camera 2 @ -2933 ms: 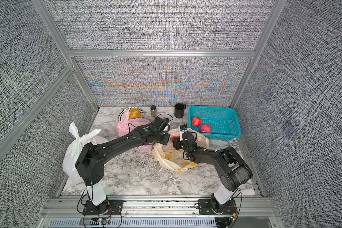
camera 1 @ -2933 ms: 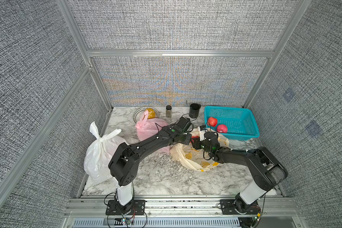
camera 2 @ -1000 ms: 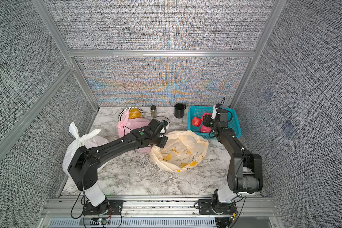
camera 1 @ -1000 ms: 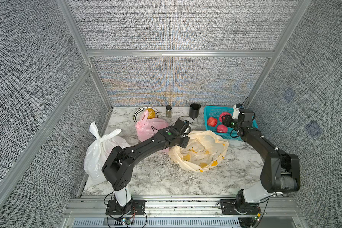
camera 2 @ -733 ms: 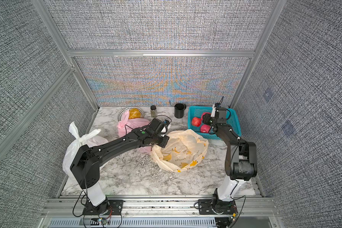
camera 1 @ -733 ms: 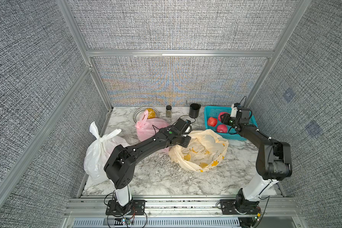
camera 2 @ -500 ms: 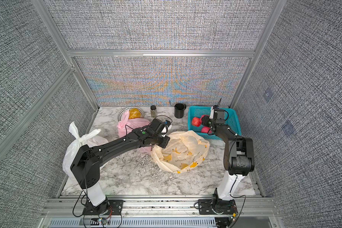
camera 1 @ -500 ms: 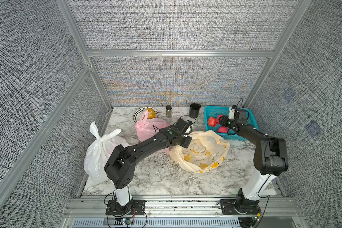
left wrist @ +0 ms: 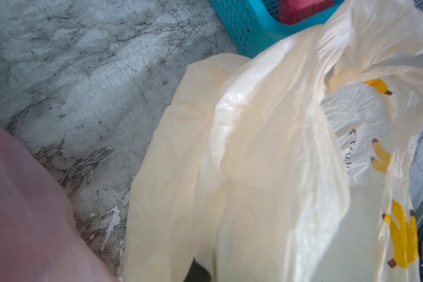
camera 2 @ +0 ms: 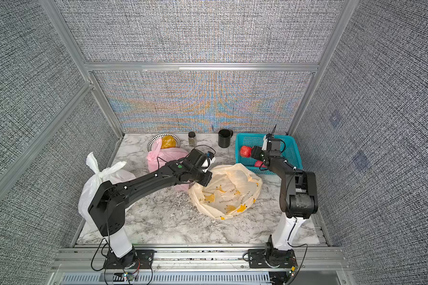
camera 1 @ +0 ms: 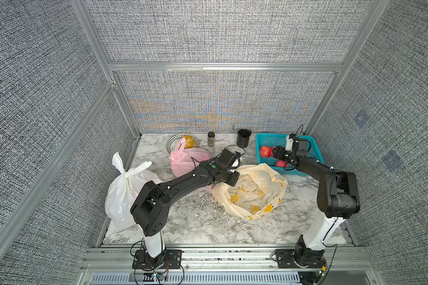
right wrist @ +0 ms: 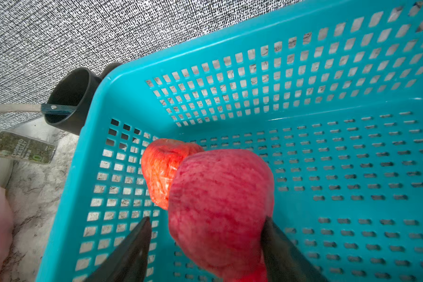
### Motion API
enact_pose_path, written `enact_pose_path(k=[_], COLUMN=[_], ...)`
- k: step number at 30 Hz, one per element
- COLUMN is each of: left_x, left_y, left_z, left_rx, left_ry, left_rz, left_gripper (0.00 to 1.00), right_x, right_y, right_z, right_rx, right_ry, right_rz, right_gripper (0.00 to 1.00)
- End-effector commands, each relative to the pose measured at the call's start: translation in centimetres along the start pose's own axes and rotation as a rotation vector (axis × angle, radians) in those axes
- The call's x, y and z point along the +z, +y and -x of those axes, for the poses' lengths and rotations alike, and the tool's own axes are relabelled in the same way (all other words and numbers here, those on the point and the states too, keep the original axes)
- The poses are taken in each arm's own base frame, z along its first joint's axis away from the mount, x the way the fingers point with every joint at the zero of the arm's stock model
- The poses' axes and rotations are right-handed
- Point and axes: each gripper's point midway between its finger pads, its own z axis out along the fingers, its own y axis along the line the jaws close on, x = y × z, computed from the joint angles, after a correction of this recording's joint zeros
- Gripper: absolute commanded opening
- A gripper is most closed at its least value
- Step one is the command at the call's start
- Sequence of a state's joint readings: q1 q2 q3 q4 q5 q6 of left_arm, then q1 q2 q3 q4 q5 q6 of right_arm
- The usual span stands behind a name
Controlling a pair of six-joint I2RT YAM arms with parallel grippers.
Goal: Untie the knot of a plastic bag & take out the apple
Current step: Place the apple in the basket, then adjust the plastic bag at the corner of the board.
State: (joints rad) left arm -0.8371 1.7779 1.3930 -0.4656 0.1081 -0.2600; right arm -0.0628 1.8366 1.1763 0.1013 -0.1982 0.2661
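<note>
Centrally on the marble table (camera 1: 195, 222) lies the opened yellow bag (camera 1: 255, 192); the teal basket (camera 1: 269, 135) at the far right corner holds the apple (right wrist: 220, 195), sitting between the spread fingers of the right gripper (right wrist: 206, 219). The left gripper (camera 1: 230, 179) meets the bag's edge, plastic hiding its jaws: cannot tell.

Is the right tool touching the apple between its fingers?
Cannot tell. In the right wrist view, basket mesh shows between the apple and one finger of the right tool; the other finger overlaps the apple's edge, contact unclear.
</note>
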Motion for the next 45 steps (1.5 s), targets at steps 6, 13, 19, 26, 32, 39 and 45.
enact_pose_path(k=[6,13,19,26,32,39,45], left_x=[-0.7,-2.0,-4.6,-9.7,-14.1,-16.7,-16.7], left_y=[-0.8,-1.1,-1.2,0.5,2.9,4.9,5.5], left_z=[1.1,2.0,3.5,5.2,4.6,2.2,0.2], left_rx=[0.018,0.021,0.01,-0.069,-0.16,-0.226,-0.253], left_ry=[-0.051,-0.101,-0.187,-0.337,-0.437,-0.485,-0.469], left_rz=[-0.03,-0.039,-0.029,0.038,0.105,0.157,0.175], left_gripper=[0.22,0.4,0.52,0.55,0.55,0.54,0.51], right_x=[-1.8,-5.0,-8.6,-12.5,-13.6,-11.6,-9.9], right_y=[1.2,3.8,9.8,20.6,28.8,36.1,31.7], right_z=[2.7,4.9,5.3,1.6,-5.8,-13.5,-20.2], right_rx=[-0.023,-0.058,-0.155,-0.318,-0.436,-0.529,-0.44], right_ry=[-0.065,-0.123,-0.141,-0.081,0.071,0.261,0.508], right_rz=[0.017,0.055,0.173,0.399,0.562,0.685,0.591], right_gripper=[0.76,0.77,0.77,0.7,0.68,0.68,0.66])
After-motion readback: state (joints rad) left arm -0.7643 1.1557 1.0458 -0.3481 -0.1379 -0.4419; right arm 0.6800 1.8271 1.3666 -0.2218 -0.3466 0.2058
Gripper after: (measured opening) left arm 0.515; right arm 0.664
